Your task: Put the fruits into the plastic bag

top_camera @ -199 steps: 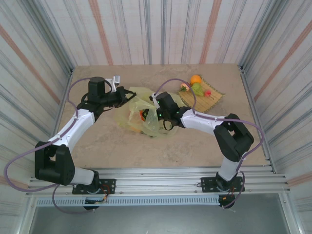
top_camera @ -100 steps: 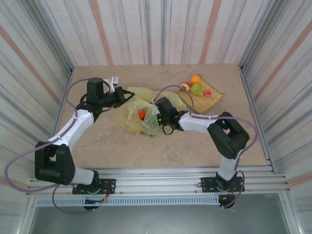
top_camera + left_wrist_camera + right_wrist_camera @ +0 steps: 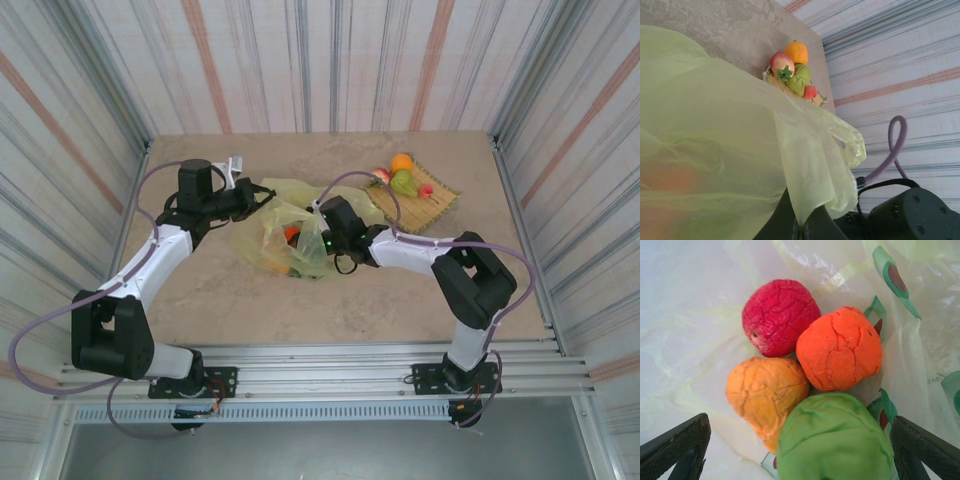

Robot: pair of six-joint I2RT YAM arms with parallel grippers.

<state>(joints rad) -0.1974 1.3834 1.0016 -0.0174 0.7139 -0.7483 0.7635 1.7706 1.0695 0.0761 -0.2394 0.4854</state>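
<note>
Striped corrugated walls (image 3: pixel 330 60) are enclosing a beige tabletop (image 3: pixel 250 300), where the yellow-green plastic bag (image 3: pixel 262 245) is lying crumpled near the middle. Four pieces are sitting bunched together inside it: a dark red fruit (image 3: pixel 780 317), a deep orange fruit (image 3: pixel 840 347), a paler orange fruit (image 3: pixel 765 392) and a green fruit (image 3: pixel 832 440). The right gripper (image 3: pixel 800 420) is reaching into the bag's mouth with its jaws spread wide, gripping nothing. The green fruit is lying between them. The left gripper (image 3: pixel 799 215) is pinching the bag's rim, its fingers closed on the plastic. At the far right, a bamboo mat (image 3: pixel 445 207) is carrying a round orange fruit (image 3: pixel 402 162), a pinkish fruit (image 3: pixel 379 178), a pear-shaped green fruit (image 3: pixel 404 184) and a small red fruit (image 3: pixel 426 190), well apart from both grippers.
</note>
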